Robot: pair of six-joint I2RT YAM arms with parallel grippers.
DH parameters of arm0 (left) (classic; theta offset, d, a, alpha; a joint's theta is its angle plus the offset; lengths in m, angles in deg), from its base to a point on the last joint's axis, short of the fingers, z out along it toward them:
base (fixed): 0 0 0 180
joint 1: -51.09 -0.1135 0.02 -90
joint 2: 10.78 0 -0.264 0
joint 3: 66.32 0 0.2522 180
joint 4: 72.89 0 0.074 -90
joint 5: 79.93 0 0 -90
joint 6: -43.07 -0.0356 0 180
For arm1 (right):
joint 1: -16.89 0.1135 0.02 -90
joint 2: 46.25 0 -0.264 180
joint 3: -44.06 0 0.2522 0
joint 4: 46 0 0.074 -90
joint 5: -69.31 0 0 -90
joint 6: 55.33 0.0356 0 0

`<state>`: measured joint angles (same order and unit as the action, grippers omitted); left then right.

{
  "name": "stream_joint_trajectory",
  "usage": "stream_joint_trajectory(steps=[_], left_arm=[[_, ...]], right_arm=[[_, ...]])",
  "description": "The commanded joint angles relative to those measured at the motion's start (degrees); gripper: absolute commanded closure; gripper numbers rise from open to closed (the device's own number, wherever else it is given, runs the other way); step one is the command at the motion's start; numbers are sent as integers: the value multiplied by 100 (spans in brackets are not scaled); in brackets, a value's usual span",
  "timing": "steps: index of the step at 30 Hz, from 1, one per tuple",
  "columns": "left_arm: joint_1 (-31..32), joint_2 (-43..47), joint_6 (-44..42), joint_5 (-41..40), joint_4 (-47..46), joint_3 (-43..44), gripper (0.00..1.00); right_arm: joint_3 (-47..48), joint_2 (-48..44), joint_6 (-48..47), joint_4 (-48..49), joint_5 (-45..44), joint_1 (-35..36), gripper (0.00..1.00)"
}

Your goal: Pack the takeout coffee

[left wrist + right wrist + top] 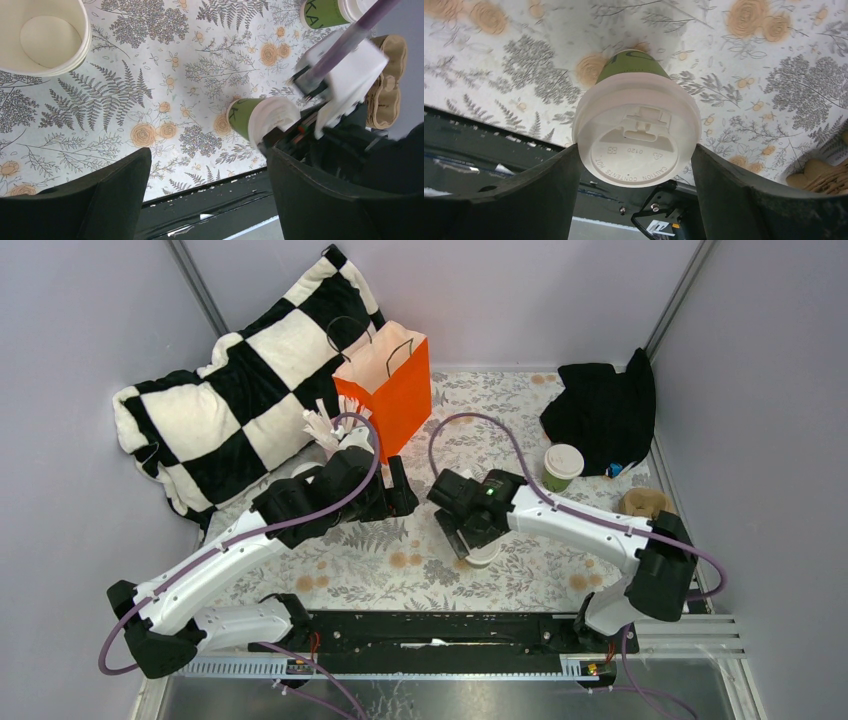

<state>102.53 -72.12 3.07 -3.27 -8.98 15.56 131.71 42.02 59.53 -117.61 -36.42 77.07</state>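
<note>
Right fingers (524, 200) flank the lidded green cup (639, 135).

White arms (215, 565), black joints (300, 502), purple cables (480, 420)

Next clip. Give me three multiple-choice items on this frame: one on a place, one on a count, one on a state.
1. Where does the lidded cup nearest the arms' bases stand?
A. Between the fingers of the right hand
B. Inside the orange bag
C. On the checked pillow

2. How many green cups with white lids are in the top view?
A. One
B. Two
C. Four

3. What is the state of the left hand?
A. Shut on a lid
B. Shut on nothing
C. Open, nothing between its fingers

Answers:
1 A, the right wrist view shows its fingers flanking the lid.
2 B, that cup plus a second cup by the black cloth.
3 C, its own view shows the fingers spread wide with nothing held.
</note>
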Motion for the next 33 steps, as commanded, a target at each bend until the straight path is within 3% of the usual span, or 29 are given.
stream_joint_trajectory(steps=[1,10,15,19,21,25,29,33], left_arm=[[4,11,9,-94,-114,74,11],[-2,-168,-157,4,-115,221,11],[-15,-353,-308,14,-59,474,11],[-63,-516,-438,-126,130,806,8],[-105,-648,-476,-243,305,1063,2],[-349,-930,-617,-511,649,1666,1],[-1176,-1214,-996,-363,731,2239,1],[-2018,-1529,-1228,251,560,2592,1]], right_arm=[[-267,-630,-8,124,-248,-825,20],[-770,-1031,-889,633,208,-3544,19],[-774,-878,-1066,656,298,-4498,18],[-792,-811,-1138,668,137,-4728,18],[-847,-781,-1167,697,149,-4752,16],[-919,-684,-1163,704,267,-4753,8],[-801,-677,-1157,623,403,-4753,1],[-384,-692,-1152,371,532,-4753,0]])
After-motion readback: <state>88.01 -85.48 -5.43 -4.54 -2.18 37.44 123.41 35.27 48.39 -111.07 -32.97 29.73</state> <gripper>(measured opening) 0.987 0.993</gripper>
